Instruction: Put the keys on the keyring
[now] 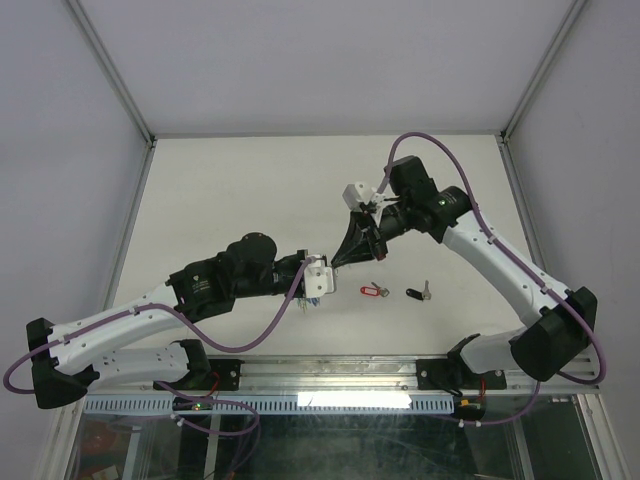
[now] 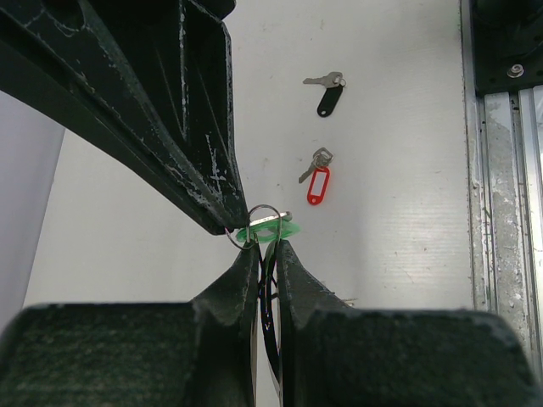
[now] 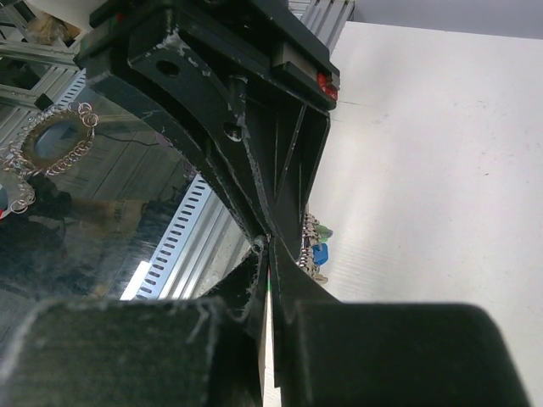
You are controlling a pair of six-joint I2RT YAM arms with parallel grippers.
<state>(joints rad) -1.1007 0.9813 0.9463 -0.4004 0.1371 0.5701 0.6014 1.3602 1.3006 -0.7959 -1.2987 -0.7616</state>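
Note:
My left gripper [image 1: 321, 273] is shut on the keyring [image 2: 263, 207], a thin silver wire ring that sticks up from its fingertips in the left wrist view [image 2: 265, 246]. The ring's bunch of small keys with a blue tag [image 3: 320, 253] hangs beside the fingers. My right gripper [image 1: 338, 262] is shut on the thin wire of the ring, beside the green-tagged key [image 2: 277, 231]; its jaws meet my left fingertips [image 3: 270, 246]. The red-tagged key [image 1: 375, 291] and the black-tagged key [image 1: 417, 293] lie loose on the table, also in the left wrist view: red [image 2: 317, 183], black [image 2: 327, 97].
A metal rail [image 1: 330, 375] runs along the near table edge and shows on the right of the left wrist view [image 2: 501, 212]. Grey walls close in the white table [image 1: 250, 190] on three sides.

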